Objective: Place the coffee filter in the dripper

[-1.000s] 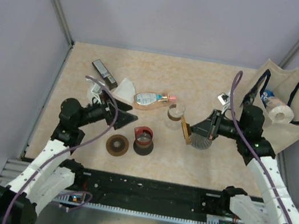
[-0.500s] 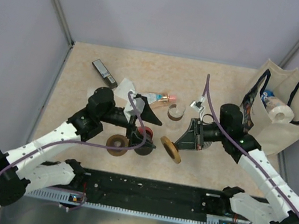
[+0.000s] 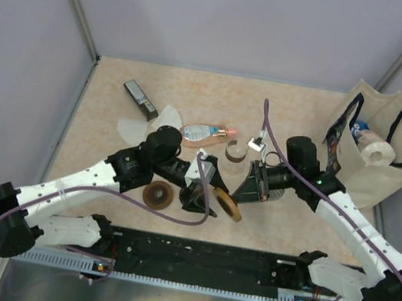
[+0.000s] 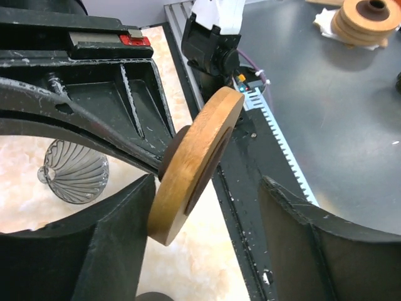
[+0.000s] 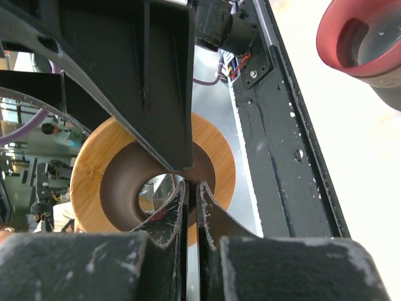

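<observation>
Top, left-wrist and right-wrist views of a two-arm bench. The right gripper [image 3: 236, 196] is at frame centre, its jaws pressed together on the dark inner collar of a wooden ring [image 3: 227, 204], which it holds tilted on edge above the table [image 3: 286, 111]. The left gripper [image 3: 206, 189] sits just left of the ring. Its fingers [image 4: 81, 251] stand well apart with the ring between them, nearer the left-hand finger in the wrist view; contact cannot be told. One second earlier the left arm is folded at the left of the frame and the right gripper is further right. Half a second earlier the left gripper is higher, over the red-rimmed cup [image 5: 357, 37]. It now lies lower and to the right, covering that cup in the top view, while the ring has barely shifted. The coffee filter [image 3: 133, 126], a white paper fan, lies flat at upper left, well apart from both grippers and more exposed than before. The glass dripper cone [image 4: 72, 179] lies on its side on the table beneath the right gripper. Unmoved items are a second brown ring [image 3: 157, 194] at lower left of centre, a bottle [image 3: 206, 132], a tape roll [image 3: 235, 153], a dark bar [image 3: 140, 97] and a tote bag [image 3: 384, 171] at right.
</observation>
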Robot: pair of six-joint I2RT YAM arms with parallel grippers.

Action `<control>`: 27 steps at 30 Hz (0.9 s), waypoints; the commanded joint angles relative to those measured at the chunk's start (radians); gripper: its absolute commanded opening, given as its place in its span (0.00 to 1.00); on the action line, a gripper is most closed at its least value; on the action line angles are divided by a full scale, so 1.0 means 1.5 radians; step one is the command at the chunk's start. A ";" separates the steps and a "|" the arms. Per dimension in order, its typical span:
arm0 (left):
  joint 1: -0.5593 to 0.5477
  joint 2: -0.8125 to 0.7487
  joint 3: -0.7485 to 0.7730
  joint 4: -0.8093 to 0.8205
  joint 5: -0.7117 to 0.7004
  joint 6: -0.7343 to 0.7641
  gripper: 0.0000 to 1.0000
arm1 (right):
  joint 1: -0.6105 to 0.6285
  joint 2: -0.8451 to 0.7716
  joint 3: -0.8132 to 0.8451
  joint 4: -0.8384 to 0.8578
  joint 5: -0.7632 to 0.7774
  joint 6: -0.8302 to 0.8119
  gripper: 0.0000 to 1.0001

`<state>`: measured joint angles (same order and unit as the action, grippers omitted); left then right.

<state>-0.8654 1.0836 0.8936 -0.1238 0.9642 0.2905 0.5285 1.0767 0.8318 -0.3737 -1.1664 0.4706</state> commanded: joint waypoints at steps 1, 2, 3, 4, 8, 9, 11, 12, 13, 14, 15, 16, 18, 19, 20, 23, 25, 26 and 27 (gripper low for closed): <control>-0.021 0.022 0.040 -0.018 -0.023 0.028 0.62 | 0.010 0.007 0.046 -0.035 0.000 -0.048 0.00; -0.025 0.026 0.047 -0.023 -0.027 0.025 0.53 | 0.010 0.008 0.047 -0.035 0.002 -0.048 0.00; -0.028 0.031 0.053 -0.031 -0.031 0.028 0.47 | 0.011 0.008 0.048 -0.036 0.003 -0.048 0.00; -0.031 0.034 0.059 -0.038 -0.031 0.030 0.35 | 0.011 0.007 0.050 -0.037 0.006 -0.048 0.00; -0.033 0.035 0.064 -0.037 -0.029 0.018 0.00 | 0.011 -0.003 0.062 -0.054 0.042 -0.051 0.00; -0.033 0.035 0.064 -0.033 -0.031 0.008 0.00 | 0.010 -0.006 0.065 -0.060 0.059 -0.052 0.05; -0.033 0.028 0.060 -0.016 -0.037 -0.013 0.00 | 0.010 -0.014 0.080 -0.076 0.097 -0.057 0.24; -0.033 0.024 0.054 -0.006 -0.041 -0.025 0.00 | 0.011 -0.018 0.089 -0.090 0.118 -0.067 0.32; -0.033 0.019 0.048 0.009 -0.047 -0.035 0.00 | 0.009 -0.022 0.105 -0.109 0.142 -0.079 0.38; -0.033 0.013 0.039 0.022 -0.057 -0.046 0.00 | 0.009 -0.027 0.121 -0.134 0.174 -0.095 0.42; -0.033 0.006 0.025 0.035 -0.064 -0.059 0.00 | 0.008 -0.035 0.134 -0.152 0.209 -0.104 0.47; -0.033 -0.001 0.016 0.054 -0.074 -0.072 0.00 | 0.007 -0.044 0.143 -0.164 0.241 -0.105 0.51; -0.033 -0.013 -0.009 0.109 -0.101 -0.105 0.00 | -0.009 -0.069 0.152 -0.177 0.361 -0.091 0.69; -0.033 -0.018 -0.013 0.119 -0.124 -0.121 0.00 | -0.021 -0.087 0.151 -0.183 0.420 -0.078 0.77; -0.033 -0.022 -0.017 0.128 -0.153 -0.139 0.00 | -0.033 -0.103 0.151 -0.193 0.498 -0.060 0.86; -0.032 -0.032 -0.020 0.156 -0.287 -0.238 0.00 | -0.067 -0.155 0.139 -0.204 0.688 -0.023 0.99; -0.030 -0.034 -0.017 0.171 -0.368 -0.299 0.00 | -0.069 -0.193 0.127 -0.199 0.773 -0.001 0.99; -0.029 -0.029 -0.009 0.163 -0.398 -0.317 0.00 | -0.069 -0.210 0.116 -0.190 0.794 0.001 0.99; -0.023 -0.018 0.009 0.148 -0.430 -0.338 0.00 | -0.069 -0.228 0.105 -0.178 0.813 0.003 0.99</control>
<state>-0.9104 1.0649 0.8600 0.0059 0.5797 -0.0151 0.4335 0.8299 1.0149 -0.6632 -0.2783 0.4210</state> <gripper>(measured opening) 0.244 0.987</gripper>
